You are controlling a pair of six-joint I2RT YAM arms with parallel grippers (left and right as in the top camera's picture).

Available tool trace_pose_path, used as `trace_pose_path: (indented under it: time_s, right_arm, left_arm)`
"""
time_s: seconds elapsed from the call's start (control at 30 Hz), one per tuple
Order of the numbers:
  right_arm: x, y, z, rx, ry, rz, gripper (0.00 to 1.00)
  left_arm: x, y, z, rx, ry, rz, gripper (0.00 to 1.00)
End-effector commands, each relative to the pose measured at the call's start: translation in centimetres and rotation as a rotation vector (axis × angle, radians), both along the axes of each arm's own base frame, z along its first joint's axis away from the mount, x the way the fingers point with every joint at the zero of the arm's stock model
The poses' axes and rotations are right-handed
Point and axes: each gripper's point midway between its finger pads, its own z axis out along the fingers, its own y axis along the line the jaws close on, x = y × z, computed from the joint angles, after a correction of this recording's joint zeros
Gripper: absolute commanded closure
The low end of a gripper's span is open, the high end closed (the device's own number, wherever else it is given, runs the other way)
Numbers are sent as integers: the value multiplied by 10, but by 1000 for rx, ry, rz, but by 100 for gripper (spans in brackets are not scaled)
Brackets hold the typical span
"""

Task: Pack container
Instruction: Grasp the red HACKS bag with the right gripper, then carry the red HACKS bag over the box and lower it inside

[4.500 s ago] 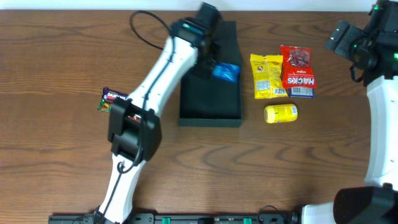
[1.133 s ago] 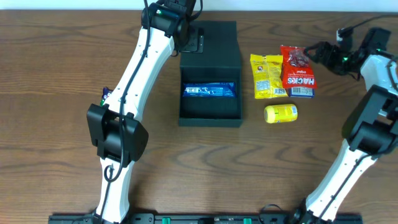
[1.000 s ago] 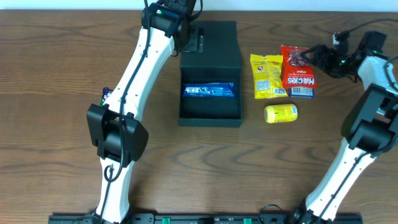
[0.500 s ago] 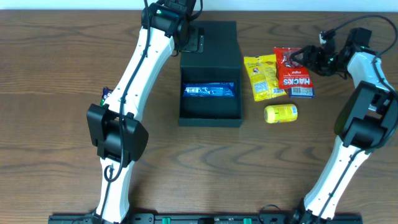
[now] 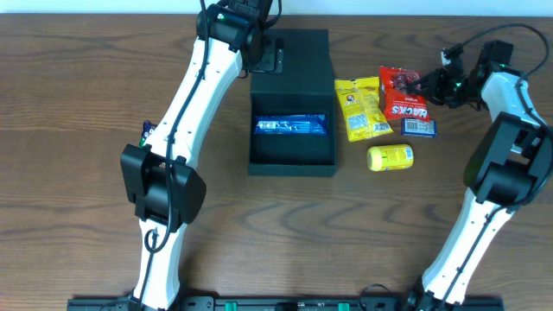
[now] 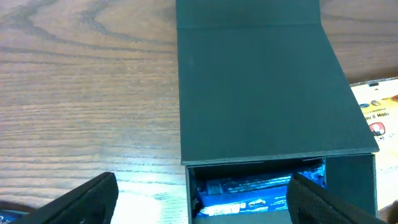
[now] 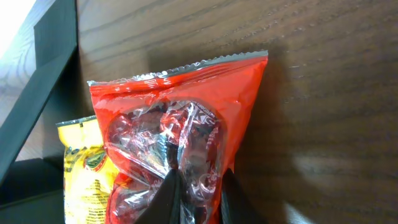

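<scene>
The container, a dark teal box with its flap lid raised at the back, stands mid-table; a blue packet lies inside. My left gripper hovers open over the lid's far end. In the left wrist view its black fingers flank the container and the blue packet. My right gripper is shut on the top of a red snack packet. The right wrist view shows the gripper pinching the crinkled red packet.
A yellow packet lies between the container and the red one, also in the right wrist view. A small yellow can sits in front. A blue-white packet lies under the red one. A dark packet peeks from behind the left arm.
My right gripper came in from the right, closed on the red packet and dragged it slightly left, nudging the yellow packet. The left arm has opened its gripper, risen and moved aside.
</scene>
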Motion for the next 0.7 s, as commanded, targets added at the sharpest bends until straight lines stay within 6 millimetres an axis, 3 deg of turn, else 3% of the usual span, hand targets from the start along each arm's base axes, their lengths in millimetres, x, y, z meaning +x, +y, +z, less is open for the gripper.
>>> trace_pose_path:
  time_s: [0.0,0.13,0.2,0.3,0.47,0.53,0.67]
  right_arm:
    - [-9,1,-32,-42,90,-13,98]
    - [-5,1,-13,-33,78,-14,99]
    - [1,-1,9,-40,59,-17,99]
    - [10,-7,50,-71,20,-24,99]
    - [15,-15,136,-174,-59,-53,99]
    - [9,-5,174,-178,-95,-60,98]
    - [-6,37,220,-160,-122,-36,98]
  left_arm:
    - [1,0,17,-8,-36,-16,12]
    - [1,0,17,-8,-36,-16,13]
    - [1,0,17,-7,-37,-18,13]
    - [1,1,18,-4,-41,-17,14]
    - [4,10,26,-9,-56,-2,16]
    - [5,21,33,-14,-69,17,17]
    - [9,46,54,-26,-108,65,17]
